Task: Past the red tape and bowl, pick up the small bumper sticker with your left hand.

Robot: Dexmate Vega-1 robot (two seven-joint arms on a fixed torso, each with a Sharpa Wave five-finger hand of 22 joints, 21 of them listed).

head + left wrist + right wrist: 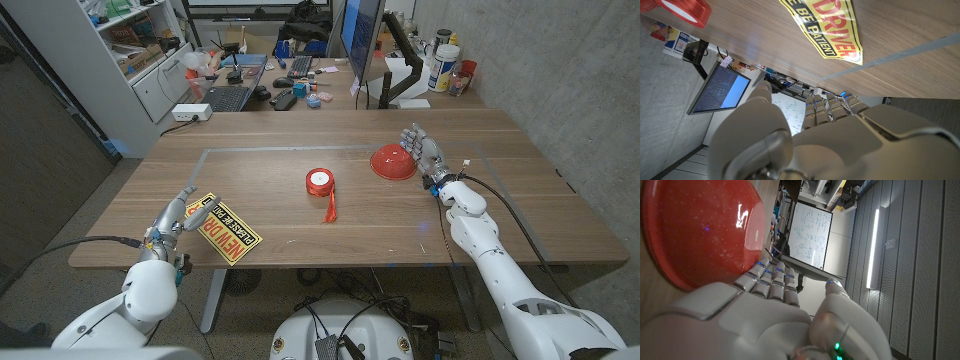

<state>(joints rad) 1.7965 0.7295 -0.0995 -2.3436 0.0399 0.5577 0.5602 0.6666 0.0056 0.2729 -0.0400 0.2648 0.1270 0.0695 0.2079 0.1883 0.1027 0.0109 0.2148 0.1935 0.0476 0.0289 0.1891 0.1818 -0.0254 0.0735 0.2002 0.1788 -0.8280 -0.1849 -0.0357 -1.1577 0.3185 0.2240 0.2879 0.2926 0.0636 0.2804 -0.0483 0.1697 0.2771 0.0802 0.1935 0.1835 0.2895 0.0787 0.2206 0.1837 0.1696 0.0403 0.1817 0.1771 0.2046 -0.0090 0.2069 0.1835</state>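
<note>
The bumper sticker (222, 227), yellow with black edging and red lettering, lies flat on the wooden table (300, 225) near its front left corner, slanted so one end points toward the near edge. The left hand (176, 219) stands just to the left of it, fingers (187, 200) reaching away from the robot along the sticker's left end; whether they touch the sticker cannot be told from the head view. In the left wrist view the fingers (832, 107) lie side by side and extended, nothing between them, with the sticker (827, 30) on the wood beyond them and apart from the fingertips; the hand holds nothing. A roll of red tape (319, 181) sits near the middle of the table with a loose red tail (328, 208) trailing toward the near edge, and its rim shows at the corner of the left wrist view (682, 11). To the right and slightly farther back, a red bowl (393, 161) rests upside down. The right hand (425, 152) stands just right of the bowl, fingers straight and together, holding nothing; in the right wrist view its fingers (772, 280) sit right beside the bowl's glossy dome (700, 230), though contact cannot be told. Behind the table's far edge are a keyboard (228, 98) and a monitor (362, 35)
</note>
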